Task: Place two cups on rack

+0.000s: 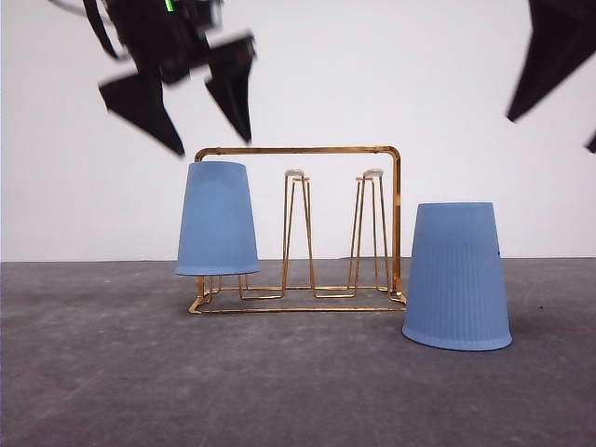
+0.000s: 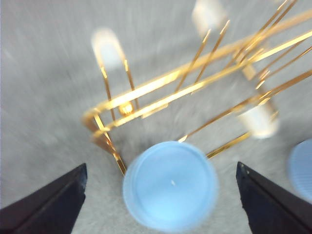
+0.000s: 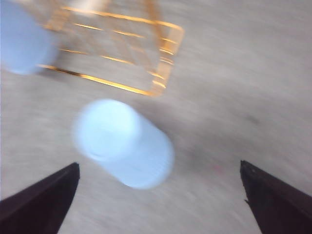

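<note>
I see one cup (image 1: 217,219) upside down on the rack's (image 1: 298,151) left end, the other cup (image 1: 456,277) inverted on the grey table (image 1: 279,391) beside its right end. My left gripper (image 1: 196,107) hangs wide above the racked cup; right gripper (image 3: 158,195) spread wide too.

One cup (image 1: 217,220) upturned on the rack's (image 1: 307,152) left end, other cup (image 1: 456,277) on table (image 1: 279,382), right of rack

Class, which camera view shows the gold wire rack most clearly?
The front view: the gold wire rack is sharp and whole, from top bar to base. The left wrist view shows a blurred corner with white-tipped prongs; the right wrist view shows one blurred end.
</note>
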{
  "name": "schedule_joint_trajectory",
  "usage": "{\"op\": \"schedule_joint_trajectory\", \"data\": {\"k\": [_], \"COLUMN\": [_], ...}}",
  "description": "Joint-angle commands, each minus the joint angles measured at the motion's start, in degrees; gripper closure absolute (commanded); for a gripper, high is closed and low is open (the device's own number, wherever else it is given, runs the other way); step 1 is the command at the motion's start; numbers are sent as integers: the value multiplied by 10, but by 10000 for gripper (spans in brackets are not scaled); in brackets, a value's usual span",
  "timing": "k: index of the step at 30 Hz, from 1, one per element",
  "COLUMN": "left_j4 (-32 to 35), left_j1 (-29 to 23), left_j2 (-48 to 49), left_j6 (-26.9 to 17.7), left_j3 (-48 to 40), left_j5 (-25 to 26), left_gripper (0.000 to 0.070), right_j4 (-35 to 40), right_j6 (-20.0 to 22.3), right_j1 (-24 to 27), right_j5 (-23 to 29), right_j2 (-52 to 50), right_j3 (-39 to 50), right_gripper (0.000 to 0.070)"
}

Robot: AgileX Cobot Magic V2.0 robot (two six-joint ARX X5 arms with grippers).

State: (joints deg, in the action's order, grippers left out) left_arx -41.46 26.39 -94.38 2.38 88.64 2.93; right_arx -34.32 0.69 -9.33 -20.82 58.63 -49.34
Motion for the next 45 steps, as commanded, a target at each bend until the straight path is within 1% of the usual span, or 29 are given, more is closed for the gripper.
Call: {"op": "schedule_joint_trajectory", "data": {"k": [1, 5, 7, 9, 12, 14, 15, 18, 21, 22, 23, 25, 27, 29, 30, 32, 35, 41, 45], "left_j4": [-2, -26, -48, -79, -131, -161, -171, -177, -162, -156, -149, -134, -124, -122, -124, -125, -115, -89, -80], "left_j1": [4, 3, 3, 2, 1, -2, -3, -3, 0, 1, 2, 4, 4, 4, 4, 4, 4, 4, 4], "left_j2": [18, 69, 93, 113, 132, 143, 148, 165, 188, 197, 205, 221, 234, 240, 240, 240, 239, 239, 239], "left_j6": [-11, -17, -21, -26, -28, -28, -26, -16, 1, 7, 12, 24, 36, 45, 46, 46, 46, 46, 46], "left_j3": [18, 18, 18, 17, 15, 7, 0, -35, -95, -118, -143, -189, -230, -257, -265, -272, -273, -273, -273], "left_j5": [1, 0, -3, -16, -41, -45, -45, -44, -41, -40, -39, -40, -40, -40, -40, -40, -39, -38, -27], "left_gripper": [108, 108, 110, 114, 115, 115, 115, 114, 114, 114, 114, 114, 114, 114, 114, 114, 114, 114, 114], "right_j4": [11, 34, 51, 72, 97, 113, 120, 136, 147, 149, 151, 154, 155, 157, 156, 151, 116, 5, -34], "right_j6": [3, 1, 0, 0, 0, 1, 1, 1, 2, 2, 2, 3, 4, 5, 5, 5, 11, 37, 47], "right_j1": [-16, -59, -75, -89, -101, -105, -105, -105, -105, -105, -105, -105, -105, -106, -106, -106, -106, -107, -110], "right_j5": [-4, 5, 18, 29, 47, 64, 62, 57, 57, 57, 57, 57, 54, 42, 34, 25, 26, 26, 23], "right_j2": [15, 47, 66, 87, 118, 142, 154, 191, 224, 233, 241, 251, 254, 254, 253, 251, 240, 194, 177], "right_j3": [-7, -7, -7, -7, -7, -7, -7, -7, -7, -7, -7, -7, -7, -9, -11, -18, -48, -173, -255], "right_gripper": [36, 37, 38, 38, 38, 38, 38, 40, 43, 54, 71, 131, 220, 317, 353, 387, 387, 386, 386]}}
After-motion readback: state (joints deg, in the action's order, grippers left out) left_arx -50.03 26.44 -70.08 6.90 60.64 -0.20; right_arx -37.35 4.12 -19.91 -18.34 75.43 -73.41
